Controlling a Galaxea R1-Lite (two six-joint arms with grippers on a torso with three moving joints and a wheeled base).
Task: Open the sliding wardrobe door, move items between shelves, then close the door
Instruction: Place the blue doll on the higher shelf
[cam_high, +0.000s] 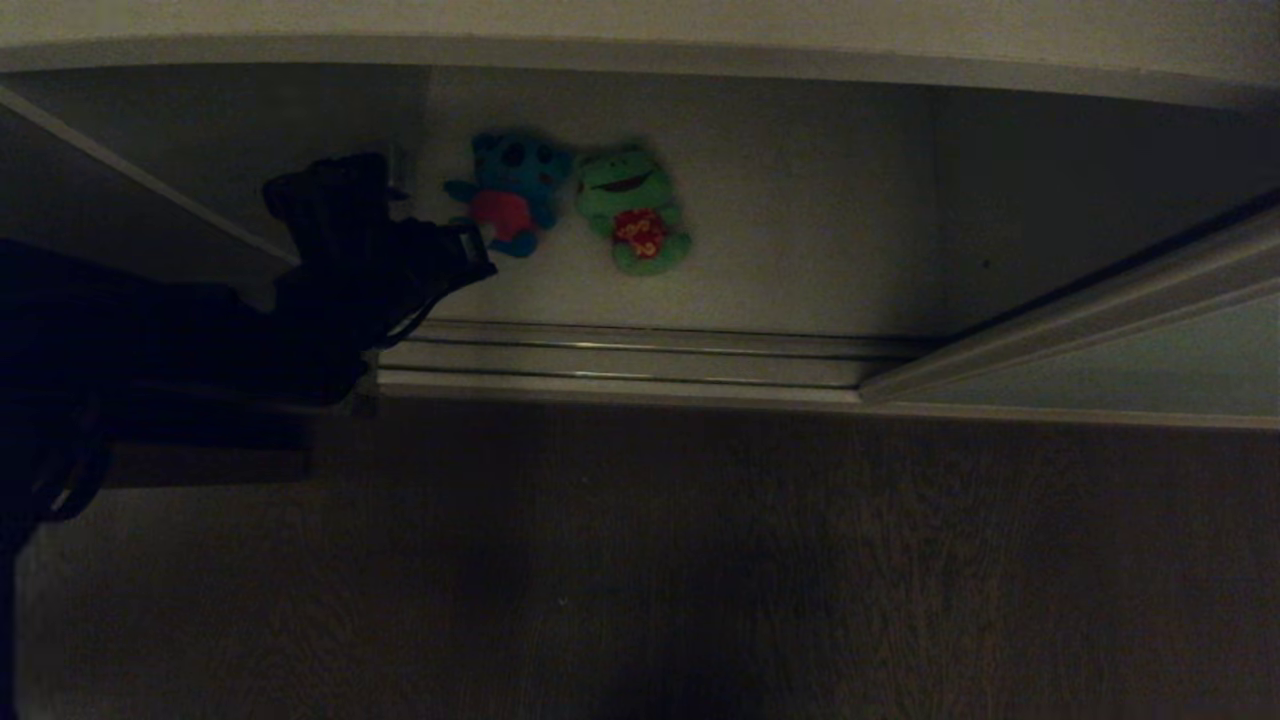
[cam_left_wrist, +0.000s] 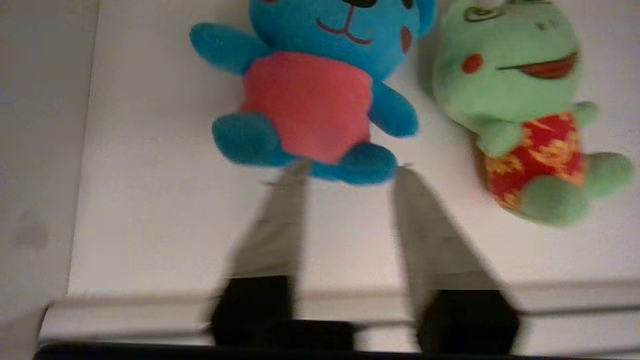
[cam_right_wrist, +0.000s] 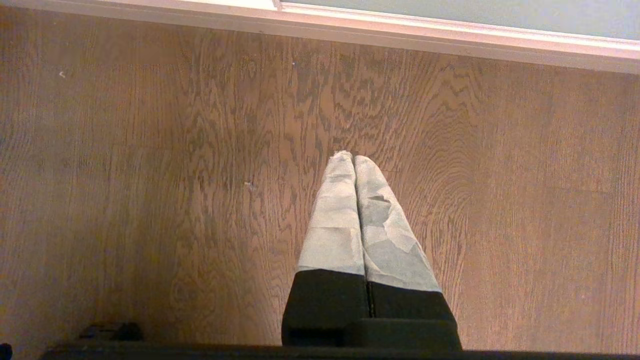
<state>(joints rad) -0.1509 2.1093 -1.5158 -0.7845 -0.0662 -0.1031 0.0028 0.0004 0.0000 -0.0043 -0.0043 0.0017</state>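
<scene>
On the white shelf (cam_high: 800, 250) lie the two items side by side: a blue plush toy (cam_high: 510, 190) with a pink-red belly and a green frog (cam_high: 635, 210) with a red flowered belly. My left gripper (cam_high: 478, 245) reaches into the wardrobe from the left, right at the blue toy's feet. In the left wrist view the blue toy (cam_left_wrist: 310, 95) and frog (cam_left_wrist: 525, 115) rest on the shelf (cam_left_wrist: 150, 200). The left gripper (cam_left_wrist: 350, 172) is open, one blue foot between its fingertips (cam_left_wrist: 295, 172). The sliding wardrobe door (cam_high: 1150, 360) stands pushed to the right. My right gripper (cam_right_wrist: 354, 157) hangs shut over the floor.
Metal door tracks (cam_high: 640, 350) run along the shelf's front edge. A white side wall (cam_high: 200, 170) closes the compartment on the left, close to my left arm. Dark wooden floor (cam_high: 700, 560) lies below, also under the right gripper as wood floor (cam_right_wrist: 150, 175).
</scene>
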